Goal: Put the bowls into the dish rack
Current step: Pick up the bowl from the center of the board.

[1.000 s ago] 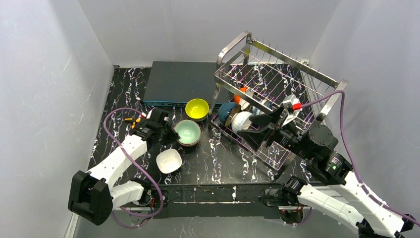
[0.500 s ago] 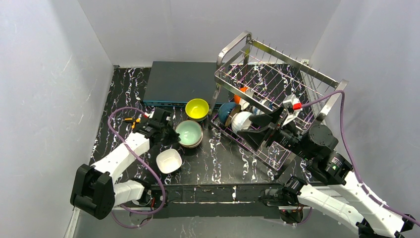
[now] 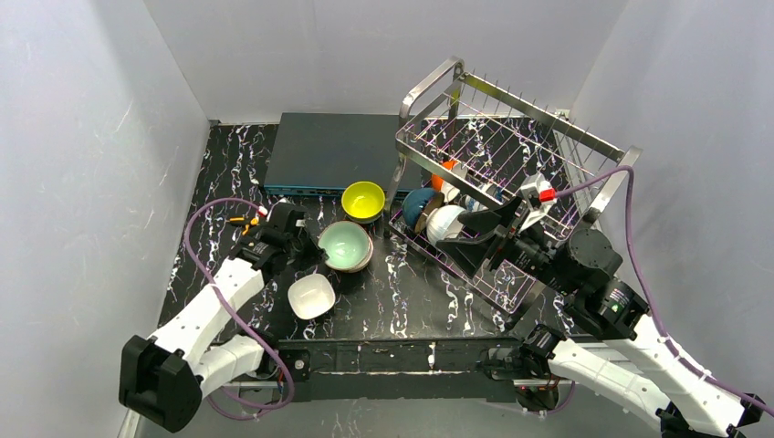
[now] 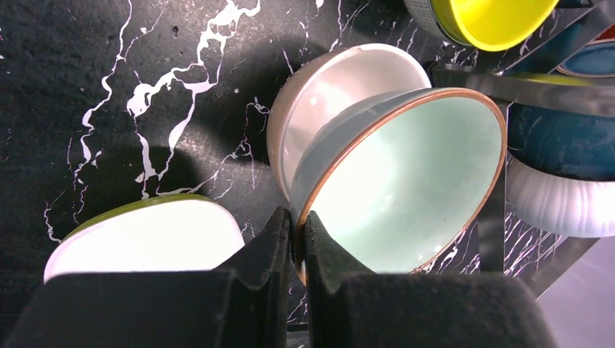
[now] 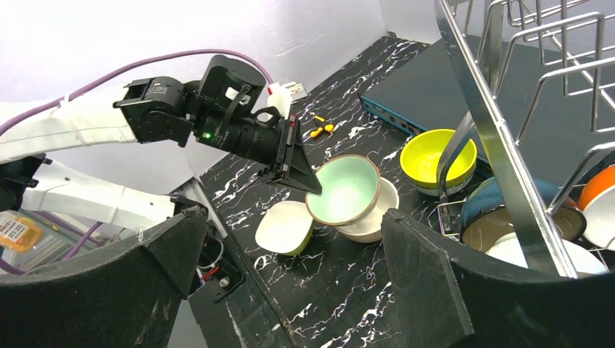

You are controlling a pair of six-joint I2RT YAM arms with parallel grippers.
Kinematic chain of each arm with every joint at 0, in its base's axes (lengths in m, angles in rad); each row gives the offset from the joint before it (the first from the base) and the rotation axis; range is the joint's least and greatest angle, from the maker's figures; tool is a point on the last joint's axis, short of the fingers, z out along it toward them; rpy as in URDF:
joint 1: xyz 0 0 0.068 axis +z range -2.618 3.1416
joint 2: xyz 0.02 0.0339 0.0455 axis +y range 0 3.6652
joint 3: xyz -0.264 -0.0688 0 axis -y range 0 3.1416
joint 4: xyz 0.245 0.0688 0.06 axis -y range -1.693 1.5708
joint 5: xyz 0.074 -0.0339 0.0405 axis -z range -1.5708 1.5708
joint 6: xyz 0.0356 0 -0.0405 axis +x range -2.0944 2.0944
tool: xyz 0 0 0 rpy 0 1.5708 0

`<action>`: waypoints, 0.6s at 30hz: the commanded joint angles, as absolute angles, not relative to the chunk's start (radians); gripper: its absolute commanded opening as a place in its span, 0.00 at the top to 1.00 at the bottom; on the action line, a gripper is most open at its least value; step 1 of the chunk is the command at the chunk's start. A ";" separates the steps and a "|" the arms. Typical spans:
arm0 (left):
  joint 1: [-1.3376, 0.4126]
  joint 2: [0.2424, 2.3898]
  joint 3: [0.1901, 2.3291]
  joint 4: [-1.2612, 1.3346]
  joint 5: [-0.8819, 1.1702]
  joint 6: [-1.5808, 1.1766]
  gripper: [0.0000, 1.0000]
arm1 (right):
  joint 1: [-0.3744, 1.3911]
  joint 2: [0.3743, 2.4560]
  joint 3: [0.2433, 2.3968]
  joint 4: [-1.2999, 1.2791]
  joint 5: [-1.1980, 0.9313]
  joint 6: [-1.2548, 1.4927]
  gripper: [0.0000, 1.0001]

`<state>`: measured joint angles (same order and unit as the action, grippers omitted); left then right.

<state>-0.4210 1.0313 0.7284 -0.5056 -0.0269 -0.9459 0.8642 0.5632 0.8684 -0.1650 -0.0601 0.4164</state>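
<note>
Bright, even overhead light; sharp.

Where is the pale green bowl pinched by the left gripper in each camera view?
Top external: pale green bowl, left of centre.
Left wrist: the bowl is centre-right, its rim pinched by the left gripper, and it leans on a white bowl.
Right wrist: the bowl is at centre, tilted.
Shared landmark: the yellow bowl, just beyond it in every view.

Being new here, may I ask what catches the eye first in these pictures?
The left hand pinches the rim of a pale green bowl, tilted in a white bowl at mid-table. On the right stands the shiny dish rack, bowls in its lower tier, the right hand open close by.
</note>
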 commanded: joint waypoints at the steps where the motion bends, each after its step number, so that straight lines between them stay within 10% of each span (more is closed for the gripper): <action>1: -0.422 0.958 0.748 -0.499 -0.001 -0.910 1.00 | 0.853 0.580 0.857 -0.161 -0.037 0.432 0.01; 18: -0.538 0.852 0.787 -0.256 0.179 -0.782 1.00 | 0.853 0.686 0.880 -0.188 -0.081 0.463 0.01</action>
